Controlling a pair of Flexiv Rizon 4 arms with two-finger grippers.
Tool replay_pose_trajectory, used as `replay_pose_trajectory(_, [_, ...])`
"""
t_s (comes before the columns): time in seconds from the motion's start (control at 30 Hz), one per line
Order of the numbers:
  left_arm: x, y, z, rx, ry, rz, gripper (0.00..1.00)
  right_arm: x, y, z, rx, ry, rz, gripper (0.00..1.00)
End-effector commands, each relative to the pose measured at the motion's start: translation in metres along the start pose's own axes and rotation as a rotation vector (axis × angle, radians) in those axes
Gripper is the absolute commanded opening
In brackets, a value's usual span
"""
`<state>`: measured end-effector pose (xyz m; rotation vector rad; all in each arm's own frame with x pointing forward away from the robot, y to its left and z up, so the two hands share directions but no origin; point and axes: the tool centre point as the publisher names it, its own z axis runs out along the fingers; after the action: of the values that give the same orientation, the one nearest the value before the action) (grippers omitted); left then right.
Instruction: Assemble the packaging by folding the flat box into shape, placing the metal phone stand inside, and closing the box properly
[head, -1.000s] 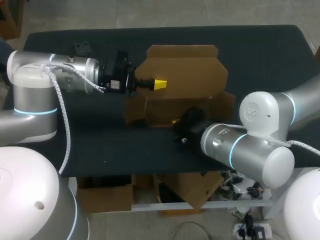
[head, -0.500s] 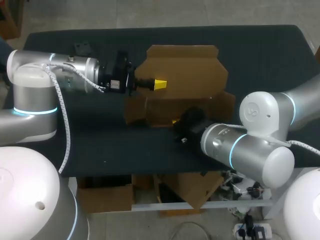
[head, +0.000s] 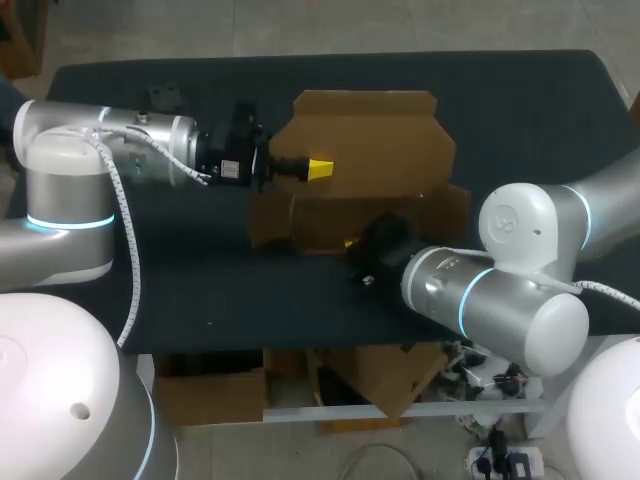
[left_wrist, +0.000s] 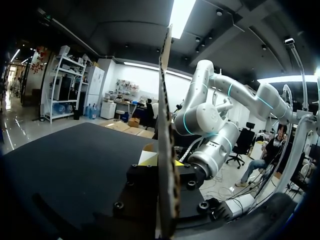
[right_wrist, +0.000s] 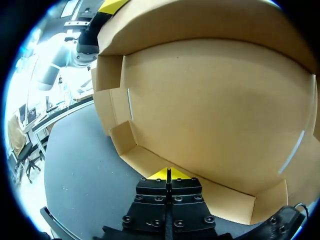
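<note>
**Colleague:** What has the left end effector (left_wrist: 164, 161) got?

**Me:** It is clamped on the raised panel of the cardboard box (head: 365, 140). I see that panel edge-on between its fingers, with a yellow tip on either side. From overhead it meets the box at the box's 9 o'clock. My left arm (head: 100, 150) runs back toward the bench's 9 o'clock edge.

**Colleague:** And the right end effector (right_wrist: 168, 174)?

**Me:** Its fingers are pressed together, with nothing I can see between them. The tips are right at the box's low near wall, and the brown inside rises just ahead. It sits at the box's 6 o'clock, and my right arm (head: 500, 290) comes in from 4 o'clock.

**Colleague:** Where is the box itself?

**Me:** It is partly folded with its side flaps out. It stands on the black bench (head: 200, 290), about centre, a little toward 12 o'clock.
</note>
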<state>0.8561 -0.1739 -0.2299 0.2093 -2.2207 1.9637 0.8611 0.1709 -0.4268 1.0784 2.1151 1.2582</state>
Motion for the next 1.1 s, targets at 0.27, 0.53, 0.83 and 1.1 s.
replay_pose_trajectory(0.27, [-0.001, 0.005, 0.001, 0.0, -0.001, 0.0, 0.0, 0.005, -0.001, -0.008, -0.027, -0.015, -0.013, 0.0])
replay_pose_trajectory(0.53, [-0.001, 0.005, 0.001, 0.0, -0.001, 0.0, 0.0, 0.013, 0.006, -0.03, -0.064, -0.013, -0.032, 0.0])
replay_pose_trajectory(0.83, [-0.001, 0.005, 0.001, 0.0, -0.001, 0.0, 0.0, 0.017, 0.013, -0.061, -0.101, 0.024, -0.046, 0.0])
replay_pose_trajectory(1.1, [-0.001, 0.005, 0.001, 0.0, -0.001, 0.0, 0.0, 0.018, 0.011, -0.092, -0.1, 0.064, -0.053, 0.0])
